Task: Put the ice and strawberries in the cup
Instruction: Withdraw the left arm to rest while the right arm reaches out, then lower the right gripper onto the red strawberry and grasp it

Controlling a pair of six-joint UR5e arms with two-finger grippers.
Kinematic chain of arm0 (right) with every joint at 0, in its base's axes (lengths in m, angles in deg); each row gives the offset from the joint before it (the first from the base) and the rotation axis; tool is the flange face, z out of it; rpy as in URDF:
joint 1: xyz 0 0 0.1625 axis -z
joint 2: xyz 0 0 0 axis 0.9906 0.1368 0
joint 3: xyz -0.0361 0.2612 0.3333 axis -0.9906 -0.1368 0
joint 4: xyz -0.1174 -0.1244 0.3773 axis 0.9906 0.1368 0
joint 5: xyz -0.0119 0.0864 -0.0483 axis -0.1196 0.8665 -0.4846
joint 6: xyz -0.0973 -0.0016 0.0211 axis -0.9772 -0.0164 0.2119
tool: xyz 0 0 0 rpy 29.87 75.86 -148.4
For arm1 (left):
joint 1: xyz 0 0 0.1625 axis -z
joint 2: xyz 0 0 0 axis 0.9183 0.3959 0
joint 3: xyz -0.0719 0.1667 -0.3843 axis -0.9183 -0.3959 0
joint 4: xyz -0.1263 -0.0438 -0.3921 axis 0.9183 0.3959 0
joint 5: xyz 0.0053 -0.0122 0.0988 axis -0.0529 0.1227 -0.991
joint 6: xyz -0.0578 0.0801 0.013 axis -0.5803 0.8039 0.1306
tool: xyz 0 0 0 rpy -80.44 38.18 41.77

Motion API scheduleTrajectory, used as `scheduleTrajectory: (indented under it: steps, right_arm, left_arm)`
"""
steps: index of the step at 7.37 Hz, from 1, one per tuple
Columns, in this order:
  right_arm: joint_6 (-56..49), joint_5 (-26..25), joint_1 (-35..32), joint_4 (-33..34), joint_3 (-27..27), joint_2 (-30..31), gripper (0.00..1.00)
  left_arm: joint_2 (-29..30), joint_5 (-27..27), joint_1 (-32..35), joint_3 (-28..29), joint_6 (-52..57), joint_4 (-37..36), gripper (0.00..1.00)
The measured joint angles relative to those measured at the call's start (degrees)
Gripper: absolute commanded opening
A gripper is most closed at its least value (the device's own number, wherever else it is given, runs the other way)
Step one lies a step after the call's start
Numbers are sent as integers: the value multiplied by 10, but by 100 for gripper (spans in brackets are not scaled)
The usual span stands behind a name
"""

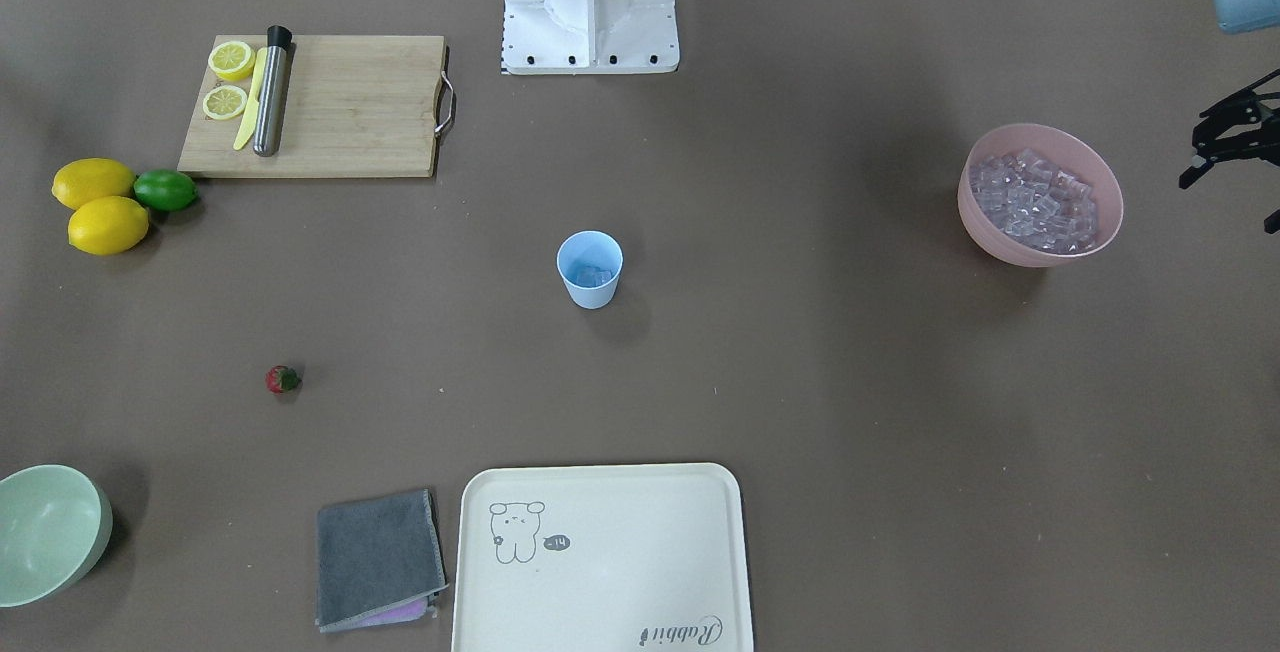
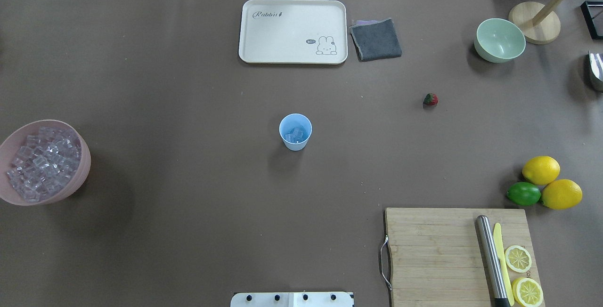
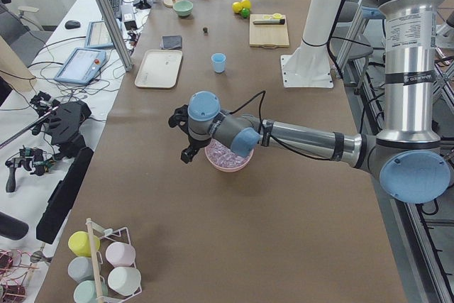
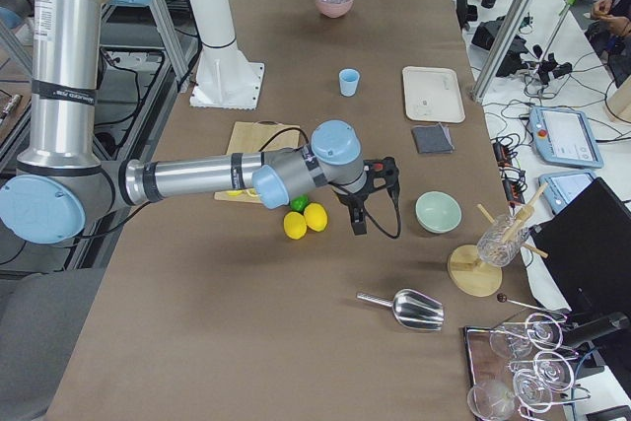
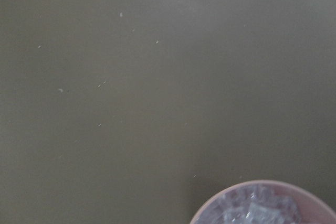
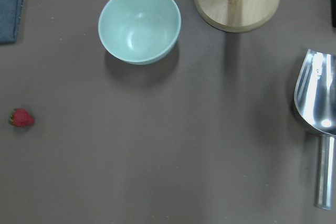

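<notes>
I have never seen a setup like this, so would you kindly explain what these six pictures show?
These show two robot arms mounted at a brown table. The left arm hangs beside the pink bowl heaped with clear ice cubes. The right arm reaches out near the two whole lemons. Two pictures look down on the table, one from behind the robot and one from across it. Two look along it from each end, and two come from cameras on the wrists. In the middle stands a small light-blue plastic cup with a few ice cubes already inside. A small red strawberry lies alone on the table. I see nothing held, and the jaws of both hands are open.
</notes>
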Motion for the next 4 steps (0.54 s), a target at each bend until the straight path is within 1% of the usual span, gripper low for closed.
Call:
scheduleTrajectory:
  steps: [2, 3, 4]
  right_arm:
    - [126, -68, 100, 3, 0, -67, 100]
    - [183, -106, 156, 5, -10, -103, 100]
    - [217, -138, 203, 4, -25, -131, 100]
  left_arm:
    - [-45, 7, 38, 12, 38, 4, 99]
    - [-62, 10, 47, 16, 47, 15, 99]
    - [-74, 13, 50, 20, 51, 26, 99]
